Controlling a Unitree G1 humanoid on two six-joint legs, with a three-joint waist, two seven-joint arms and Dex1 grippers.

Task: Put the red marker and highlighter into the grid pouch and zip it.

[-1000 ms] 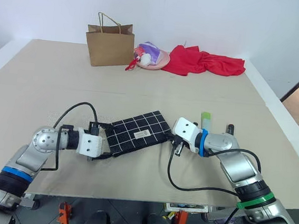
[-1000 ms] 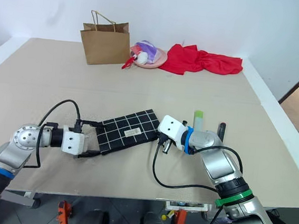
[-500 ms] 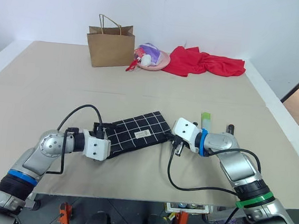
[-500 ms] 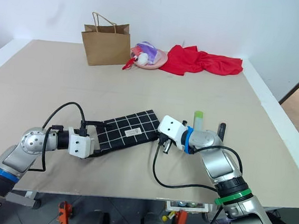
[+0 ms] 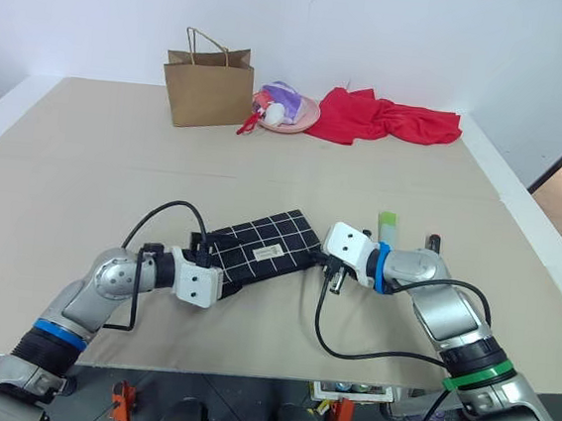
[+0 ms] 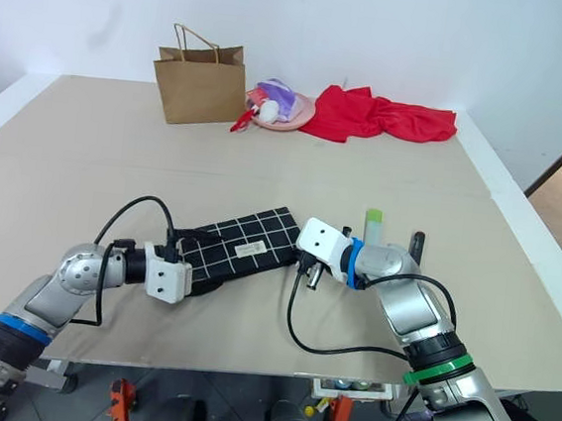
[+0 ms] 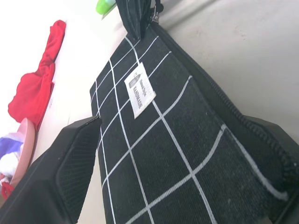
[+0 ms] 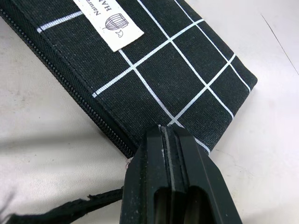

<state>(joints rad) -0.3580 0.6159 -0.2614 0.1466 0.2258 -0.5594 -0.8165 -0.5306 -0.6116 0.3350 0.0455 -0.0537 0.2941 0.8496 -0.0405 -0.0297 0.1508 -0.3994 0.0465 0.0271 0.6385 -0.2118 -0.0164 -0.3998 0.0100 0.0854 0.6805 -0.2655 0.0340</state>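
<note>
A black grid pouch [image 5: 260,251] with thin white lines and a small white label lies flat near the front middle of a beige worktop [image 5: 86,172], set on a slant between the robot's two arms. The left claw [image 7: 187,154] stands wide apart at the pouch's left end, one black finger [image 7: 70,172] on either side of the fabric, straddling it without squeezing. The right claw [image 8: 170,149] is pressed tight together at the pouch's right corner, beside the zipper edge; a dark cord trails just by it, and I cannot tell whether the corner itself is pinched. Just beyond the right wrist, the highlighter [image 5: 387,222], pale with a light green cap, lies on the worktop. Beside it, further right, a slim dark object that may be the red marker [image 5: 433,243] pokes out from behind the arm. Along the far edge stand a brown paper bag [image 5: 209,87], a pink dish [image 5: 288,112] holding small things, and a crumpled red cloth [image 5: 390,117].
</note>
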